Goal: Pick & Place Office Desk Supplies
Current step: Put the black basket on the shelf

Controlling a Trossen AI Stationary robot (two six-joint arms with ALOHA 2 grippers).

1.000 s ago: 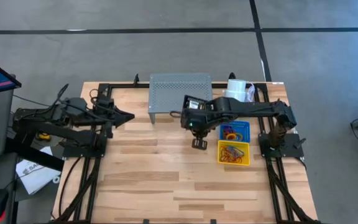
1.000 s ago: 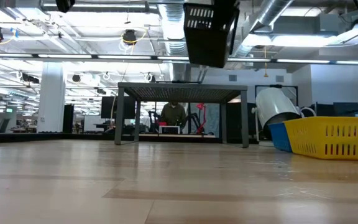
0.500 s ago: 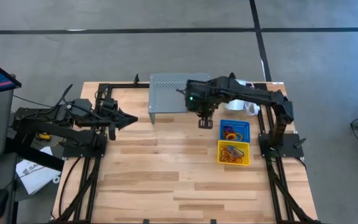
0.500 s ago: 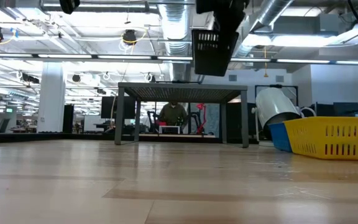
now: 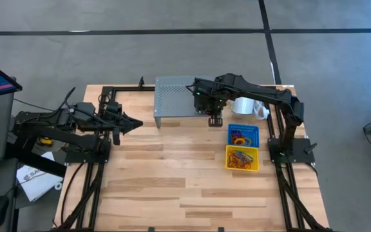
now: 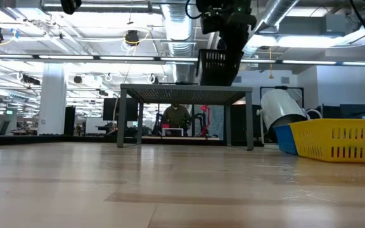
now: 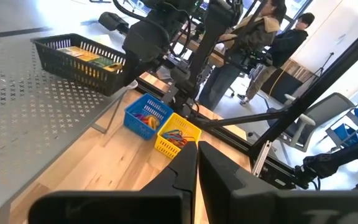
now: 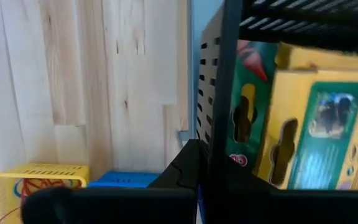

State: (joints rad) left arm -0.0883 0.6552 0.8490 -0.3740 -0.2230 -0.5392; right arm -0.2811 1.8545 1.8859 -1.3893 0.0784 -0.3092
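Note:
A black wire basket (image 7: pixel 79 62) with yellow-green crayon boxes (image 8: pixel 303 124) inside hangs in the air by the near right corner of the grey perforated shelf (image 5: pixel 176 96). My right gripper (image 5: pixel 214 116) is shut on it; in the low view the basket (image 6: pixel 219 66) sits just above shelf-top height. A blue basket (image 5: pixel 243 135) and a yellow basket (image 5: pixel 242 158), both with coloured loops inside, stand on the table at the right. My left gripper (image 5: pixel 137 122) waits shut over the table's left side. My right gripper pinches the black basket's end wall (image 8: pixel 213 93) at its rim, one finger inside the basket and one outside. The fingers come from above, pointing steeply down. The basket hangs below them, lifted clear of table and shelf, with the crayon boxes lying in it.
A white open container (image 5: pixel 247 103) lies at the far right, behind the blue basket. The shelf stands on thin legs along the far edge. The table's middle and near part are bare wood. People stand in the room beyond the table.
My right gripper has carried the black basket from over the table's middle toward the far edge, up to the shelf's near right corner, sinking a little and rolling its wrist. The basket has turned with it and stayed clear of the table.

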